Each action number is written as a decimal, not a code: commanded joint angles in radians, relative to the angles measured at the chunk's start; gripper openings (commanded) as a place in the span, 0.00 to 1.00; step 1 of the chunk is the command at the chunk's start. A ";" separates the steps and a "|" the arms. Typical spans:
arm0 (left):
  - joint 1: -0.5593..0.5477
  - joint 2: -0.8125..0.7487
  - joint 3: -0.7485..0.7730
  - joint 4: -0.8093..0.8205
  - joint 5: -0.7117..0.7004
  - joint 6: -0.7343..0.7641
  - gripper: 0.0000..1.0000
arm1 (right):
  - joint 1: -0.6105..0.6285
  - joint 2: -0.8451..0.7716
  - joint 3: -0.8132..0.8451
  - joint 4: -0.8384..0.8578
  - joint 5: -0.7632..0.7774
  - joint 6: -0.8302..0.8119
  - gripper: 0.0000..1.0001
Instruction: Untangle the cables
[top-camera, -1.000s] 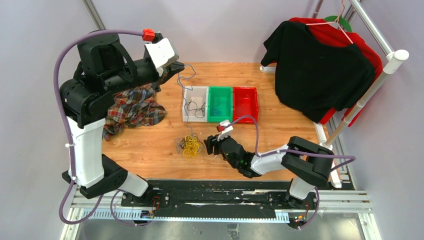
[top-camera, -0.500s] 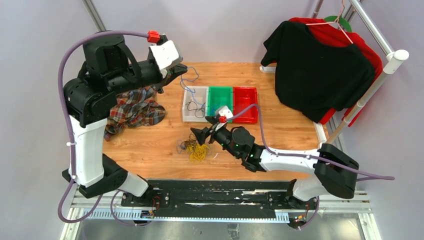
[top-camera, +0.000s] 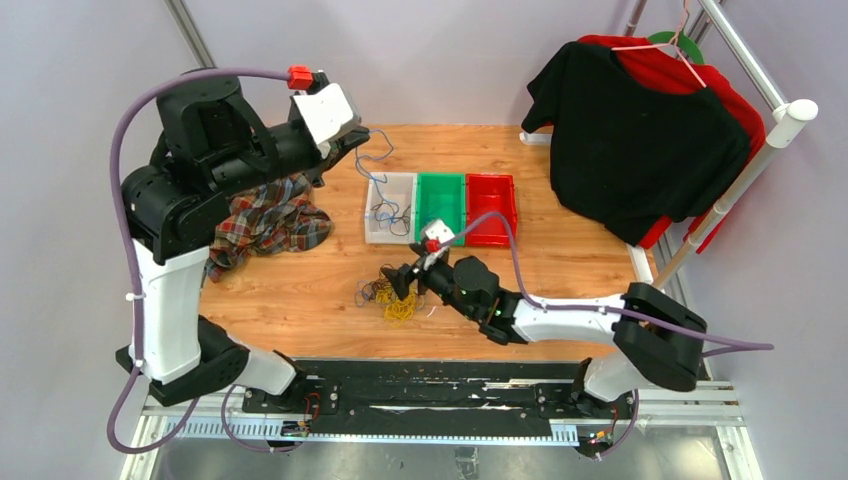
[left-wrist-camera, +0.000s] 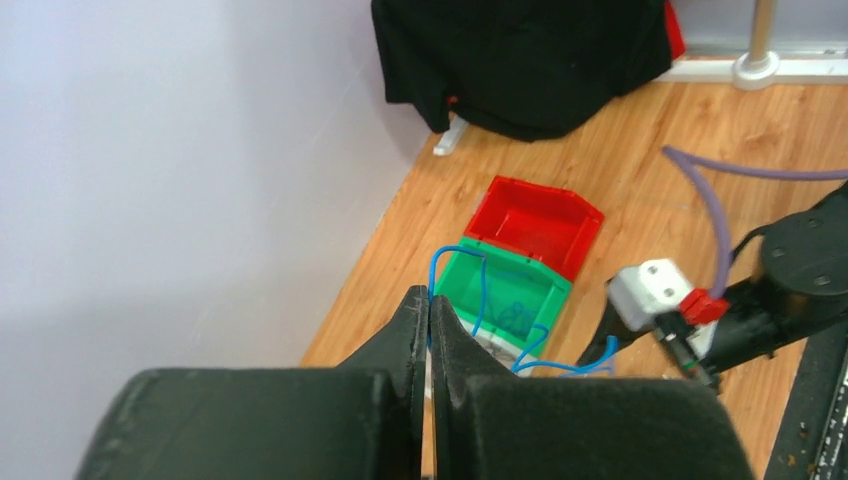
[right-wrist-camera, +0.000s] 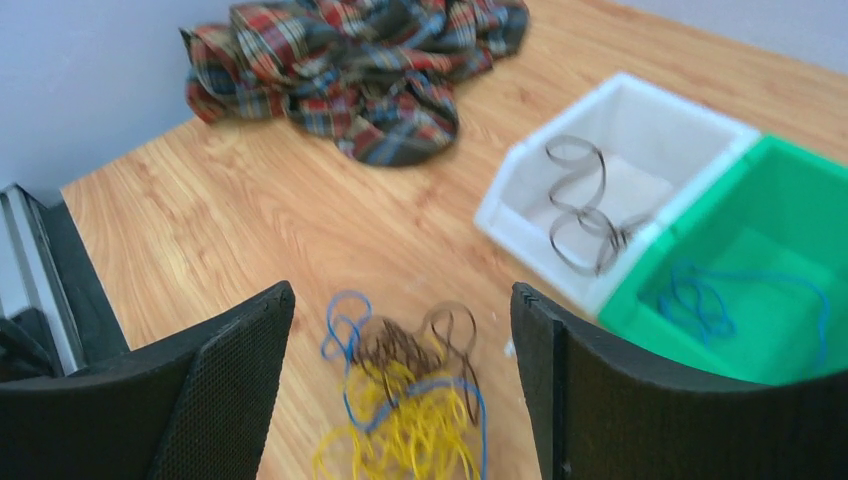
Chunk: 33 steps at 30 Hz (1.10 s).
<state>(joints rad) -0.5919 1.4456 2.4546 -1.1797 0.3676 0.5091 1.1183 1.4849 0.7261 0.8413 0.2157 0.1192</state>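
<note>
The left claw (left-wrist-camera: 428, 305) is pressed together on a thin blue bendy cable (left-wrist-camera: 478, 285), which hangs down from its tips. The right claw (right-wrist-camera: 400, 290) is spread wide apart, and nothing is held in it. Just below and between its fingers, a tangled heap of thin yellow, blue and brown looped cables (right-wrist-camera: 415, 420) is seen on the wooden table (right-wrist-camera: 200, 220). Ahead and to the right, a brown looped cable (right-wrist-camera: 580, 215) is seen in the white plastic bin (right-wrist-camera: 530, 245).
</note>
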 joint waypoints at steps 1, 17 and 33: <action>-0.011 -0.030 -0.148 0.146 -0.153 -0.011 0.00 | -0.022 -0.121 -0.170 0.045 0.066 0.058 0.80; -0.013 0.140 -0.499 0.494 -0.260 -0.091 0.00 | -0.183 -0.655 -0.392 -0.259 0.499 0.120 0.75; -0.014 0.447 -0.423 0.509 -0.313 -0.021 0.00 | -0.279 -0.795 -0.420 -0.345 0.473 0.085 0.70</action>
<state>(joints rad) -0.5980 1.8599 1.9991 -0.7052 0.0757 0.4694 0.8619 0.7139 0.3233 0.5224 0.6781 0.2192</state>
